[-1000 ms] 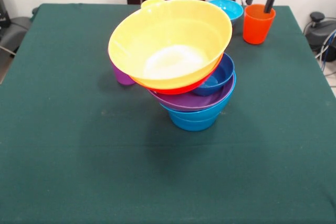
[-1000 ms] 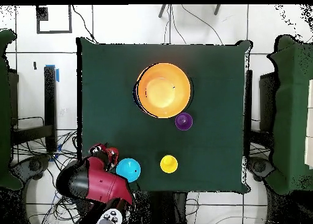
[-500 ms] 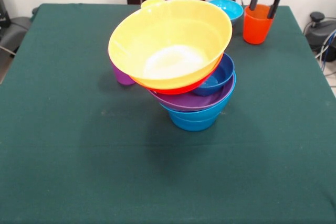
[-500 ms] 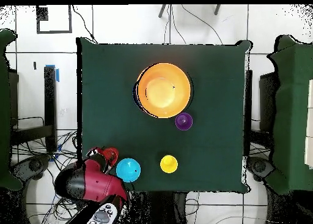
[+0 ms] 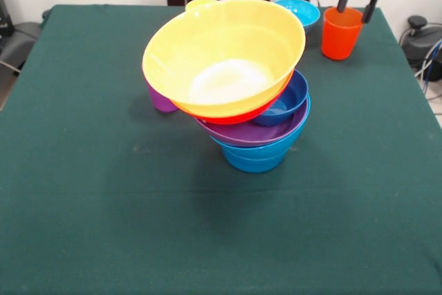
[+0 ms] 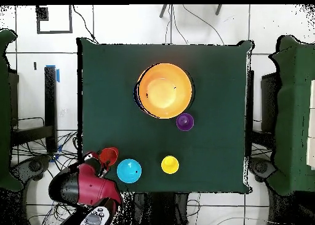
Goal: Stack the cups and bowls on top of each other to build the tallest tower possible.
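My front camera sits across the worktop (image 5: 83, 226), looking down at a slant from fairly close. My overhead camera hangs high, straight above, taking in the whole worktop (image 6: 215, 81) and floor around. Both share the tower (image 5: 235, 81) (image 6: 164, 90), turned half round between them.

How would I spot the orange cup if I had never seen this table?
Start at the tower of bowls on the green table, then look to the corner where the red gripper hangs. The orange cup stands below it, beside a cyan bowl: upright, tall, narrow, the only orange tumbler.
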Action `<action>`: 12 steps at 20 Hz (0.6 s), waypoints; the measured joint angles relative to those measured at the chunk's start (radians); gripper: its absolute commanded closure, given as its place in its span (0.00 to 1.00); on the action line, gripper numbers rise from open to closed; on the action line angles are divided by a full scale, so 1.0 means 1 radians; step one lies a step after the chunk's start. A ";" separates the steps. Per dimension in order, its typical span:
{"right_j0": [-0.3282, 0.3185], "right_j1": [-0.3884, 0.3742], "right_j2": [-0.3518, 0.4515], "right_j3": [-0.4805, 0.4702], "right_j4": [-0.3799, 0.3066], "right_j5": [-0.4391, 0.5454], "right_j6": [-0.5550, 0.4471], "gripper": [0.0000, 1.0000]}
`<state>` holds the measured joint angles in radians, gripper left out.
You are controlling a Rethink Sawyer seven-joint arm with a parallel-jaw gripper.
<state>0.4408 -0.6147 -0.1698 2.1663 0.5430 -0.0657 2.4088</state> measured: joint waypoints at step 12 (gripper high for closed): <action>-0.011 0.000 0.003 -0.001 0.000 0.000 0.000 0.00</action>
<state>0.4297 -0.6150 -0.1663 2.1653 0.5430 -0.0657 2.4088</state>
